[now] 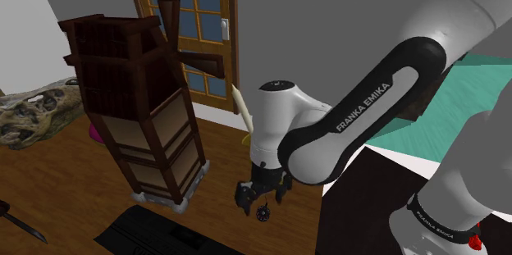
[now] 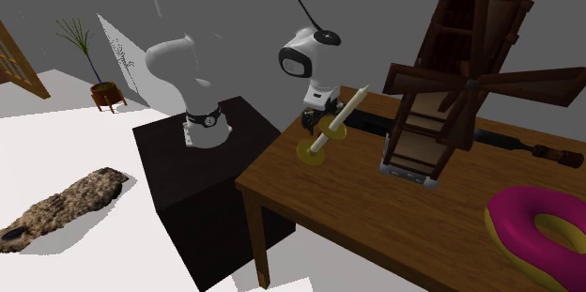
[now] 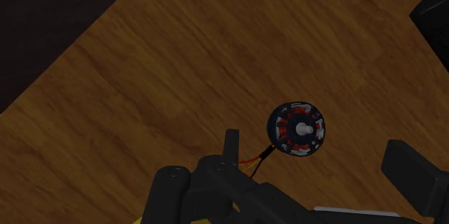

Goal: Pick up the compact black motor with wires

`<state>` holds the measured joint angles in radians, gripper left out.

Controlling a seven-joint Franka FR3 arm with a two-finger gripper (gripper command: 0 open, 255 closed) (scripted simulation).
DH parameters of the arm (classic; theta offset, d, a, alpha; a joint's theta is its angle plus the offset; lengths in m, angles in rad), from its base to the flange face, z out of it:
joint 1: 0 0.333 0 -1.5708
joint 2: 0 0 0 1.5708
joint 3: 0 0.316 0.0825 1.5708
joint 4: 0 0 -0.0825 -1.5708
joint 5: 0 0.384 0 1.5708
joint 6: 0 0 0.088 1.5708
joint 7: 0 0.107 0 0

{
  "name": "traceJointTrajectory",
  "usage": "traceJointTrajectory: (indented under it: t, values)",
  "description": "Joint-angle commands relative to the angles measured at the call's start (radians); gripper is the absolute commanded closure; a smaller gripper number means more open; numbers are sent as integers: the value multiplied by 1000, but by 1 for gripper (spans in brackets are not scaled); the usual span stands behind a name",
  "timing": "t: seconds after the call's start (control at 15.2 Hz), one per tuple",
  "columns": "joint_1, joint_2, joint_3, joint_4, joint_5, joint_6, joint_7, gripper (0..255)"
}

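1. Black-cased and round, the motor (image 3: 296,129) you are after lies flat on the brown wood counter (image 3: 180,64), directly under the tool (image 1: 263,196).
2. From the wrist view you look onto its face: red and pale windings ring a white hub. Thin red and black wires (image 3: 253,160) trail from its edge back toward the tool's body.
3. Your tool's fingers (image 3: 411,176) stand apart. The motor sits in the gap between them, past their tips, and as far as you can see neither finger touches it.
4. Your tool points down at the counter and hovers close above the motor.
5. Just beside the tool you have a cream candle (image 2: 343,116), tilted in a yellow holder.
6. Beyond the candle, farther from the tool, a dark wood windmill model (image 2: 423,145) stands upright on the counter.
7. Past the windmill, well apart from the tool, a pink ring (image 2: 526,220) with a yellow inner edge lies on the counter.
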<state>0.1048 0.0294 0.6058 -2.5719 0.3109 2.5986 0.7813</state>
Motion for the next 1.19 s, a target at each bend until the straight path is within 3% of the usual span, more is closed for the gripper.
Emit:
traceJointTrajectory:
  t: [0.0, 0.2, 0.26, 0.86, 1.12]
  values:
    - [1, 30, -1, -6, -15, 29, 9, 0]
    - [3, 57, -5, -8, -33, 55, 18, 0]
    - [3, 56, -5, -6, -33, 53, 18, 255]
    - [3, 57, -5, -8, -33, 56, 18, 255]
    - [-2, -11, 3, -2, 9, -12, -4, 255]
